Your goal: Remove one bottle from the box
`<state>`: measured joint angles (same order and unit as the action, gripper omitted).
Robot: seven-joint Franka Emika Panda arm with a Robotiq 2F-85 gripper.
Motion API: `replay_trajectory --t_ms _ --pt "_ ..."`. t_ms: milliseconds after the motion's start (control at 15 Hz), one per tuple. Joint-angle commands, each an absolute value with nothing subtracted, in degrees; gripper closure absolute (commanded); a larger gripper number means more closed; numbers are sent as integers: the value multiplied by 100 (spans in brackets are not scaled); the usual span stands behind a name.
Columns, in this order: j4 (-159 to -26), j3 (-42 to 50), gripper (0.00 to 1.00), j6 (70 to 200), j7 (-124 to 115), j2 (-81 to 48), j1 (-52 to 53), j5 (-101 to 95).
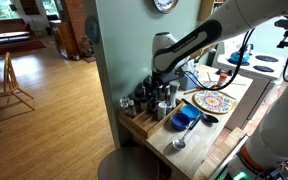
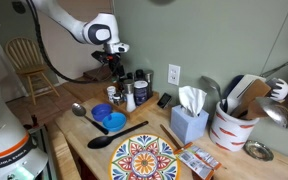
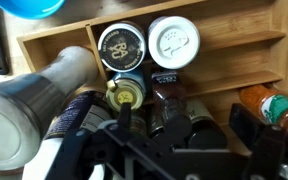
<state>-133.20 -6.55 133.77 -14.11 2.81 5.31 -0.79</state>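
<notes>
At the counter's wall-side corner, the gripper hovers over the box, fingers apart to straddle a dark bottle.

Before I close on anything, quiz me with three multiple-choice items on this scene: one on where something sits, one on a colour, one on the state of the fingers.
1. Relative to the box, the blue bowl sits:
A. inside it
B. outside it, on the counter
C. stacked on a bottle

2. In the wrist view, the lid beside the black lid is:
A. red
B. white
C. green

3. The fingers are:
A. open over the bottles
B. shut on a spoon
C. shut on a lifted bottle

Answers:
1 B: both exterior views show the bowl on the counter, apart from the box.
2 B: the wrist view shows a plain white round top there.
3 A: the wrist view shows a wide gap between them, with nothing clamped.
</notes>
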Motion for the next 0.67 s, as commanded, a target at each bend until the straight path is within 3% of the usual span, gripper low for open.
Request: replay_trajectory --t_ms 0,400,533,600 --pt "-13212 -688 0 13502 -1760 39 553 -368" --pt "-13101 -664 1 13672 -1893 -175 578 -469" --pt "-13042 -655 8 13692 -1925 -271 585 -483" --pt "-13008 -645 29 13676 -1954 -315 585 -507"
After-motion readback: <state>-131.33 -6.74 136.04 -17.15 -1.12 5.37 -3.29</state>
